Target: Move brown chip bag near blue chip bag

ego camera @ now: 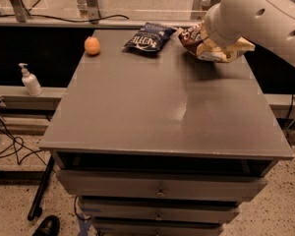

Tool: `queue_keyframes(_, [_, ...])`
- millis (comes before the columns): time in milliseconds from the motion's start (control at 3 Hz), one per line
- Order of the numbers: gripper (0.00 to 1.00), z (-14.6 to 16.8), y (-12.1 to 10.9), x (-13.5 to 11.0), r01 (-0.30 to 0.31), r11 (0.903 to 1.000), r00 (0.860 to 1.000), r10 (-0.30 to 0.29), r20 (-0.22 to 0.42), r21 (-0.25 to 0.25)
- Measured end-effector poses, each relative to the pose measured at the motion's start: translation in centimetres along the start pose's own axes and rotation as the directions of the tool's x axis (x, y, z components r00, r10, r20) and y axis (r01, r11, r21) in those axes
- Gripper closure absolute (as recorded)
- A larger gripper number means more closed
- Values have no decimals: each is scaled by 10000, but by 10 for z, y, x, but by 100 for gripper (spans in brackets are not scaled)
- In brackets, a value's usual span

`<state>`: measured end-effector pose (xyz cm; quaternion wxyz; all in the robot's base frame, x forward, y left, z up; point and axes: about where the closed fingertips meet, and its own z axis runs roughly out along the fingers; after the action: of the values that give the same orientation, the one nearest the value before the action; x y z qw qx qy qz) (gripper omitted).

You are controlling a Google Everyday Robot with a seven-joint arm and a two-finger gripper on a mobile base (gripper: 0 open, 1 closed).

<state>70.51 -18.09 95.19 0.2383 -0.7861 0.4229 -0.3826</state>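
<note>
The brown chip bag [217, 51], crinkly brown and cream, hangs at the end of my white arm over the table's far right corner. My gripper [209, 39] is mostly hidden behind the arm's bulky wrist and is shut on this bag, holding it just above the grey table [157, 112]. The blue chip bag [148, 37], small and dark navy with white lettering, lies flat at the far middle of the table, a short gap to the left of the brown bag.
An orange ball [92, 45] sits at the table's far left. A white pump bottle [29, 80] stands on a lower ledge to the left. Drawers [160, 191] are below the tabletop. Cables lie on the floor at left.
</note>
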Motion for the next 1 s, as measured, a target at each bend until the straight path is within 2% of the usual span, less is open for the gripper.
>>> queue_keyframes(333, [100,7,-23,-20,438,9977,9949,-482,885,511])
queue_keyframes(667, [100,16,-36,-43,611,9953,9826,-732,1708,749])
queue_keyframes(1000, [81,26,-39,-56,622,9962,9726,-743,2204,616])
